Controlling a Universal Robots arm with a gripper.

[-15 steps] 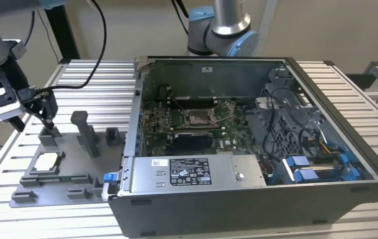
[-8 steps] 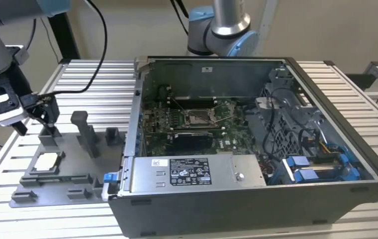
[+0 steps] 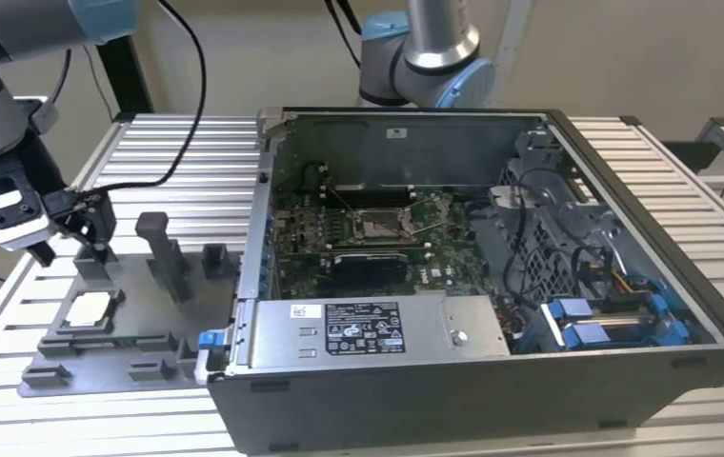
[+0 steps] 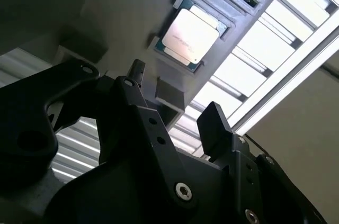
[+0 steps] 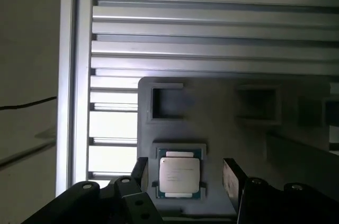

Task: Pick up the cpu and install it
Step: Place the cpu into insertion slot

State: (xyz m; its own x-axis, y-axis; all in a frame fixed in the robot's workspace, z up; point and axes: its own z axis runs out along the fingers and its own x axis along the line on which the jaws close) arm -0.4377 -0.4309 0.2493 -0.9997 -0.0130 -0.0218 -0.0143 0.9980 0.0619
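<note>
The cpu [image 3: 91, 307] lies flat, silver top up, in a shallow square seat of the grey fixture [image 3: 121, 345], at the exterior view's left and well apart from the computer case [image 3: 490, 405]. The gripper [image 4: 176, 97] hangs above it with its two fingers [image 5: 232, 179] spread wide, one to each side of the chip in both wrist views, pinching nothing and not touching it.

On the fixture near the cpu stand two upright posts [image 3: 163, 252], and the first wrist view shows two square pockets [image 5: 167, 102] further along the same plate. The fixture rests on a slatted metal table [image 3: 171, 143].

The one case lies open, with the dark socket [image 3: 377, 225] near the middle of its board and a labelled power supply [image 3: 375, 328] along the near wall. A second arm [image 3: 423, 57] rises behind the case.

The gripper's dark body hides the fixture's near edge in both wrist views. In the exterior view the fingertips overlap a post and are hard to make out, as are the socket's details.
</note>
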